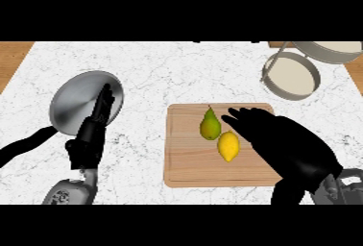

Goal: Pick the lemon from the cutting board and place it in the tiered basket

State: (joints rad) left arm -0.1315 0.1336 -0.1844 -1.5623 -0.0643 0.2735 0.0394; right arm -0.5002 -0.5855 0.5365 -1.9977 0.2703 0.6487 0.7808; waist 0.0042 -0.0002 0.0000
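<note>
The marbled desk (170, 72) carries everything here, and the wooden cutting board (191, 163) lies on it toward the right. At the far right corner stands the tiered basket (289, 77), close to the board. On the left a grey pan (74, 103) is tilted up against the left hand (99, 120), which has its fingers straight. The right hand (273, 134) hovers over the board's right half, fingers spread and empty, just beside the fruit. The lemon (228, 146) lies near the board's middle, with a pear (210, 125) touching or nearly touching its upper left (an easy thing to grab by mistake). To do the grasp well, I judge the hand should come down on the lemon's right side and curl round it alone, leaving the pear where it lies, then lift clear before heading for the basket.
</note>
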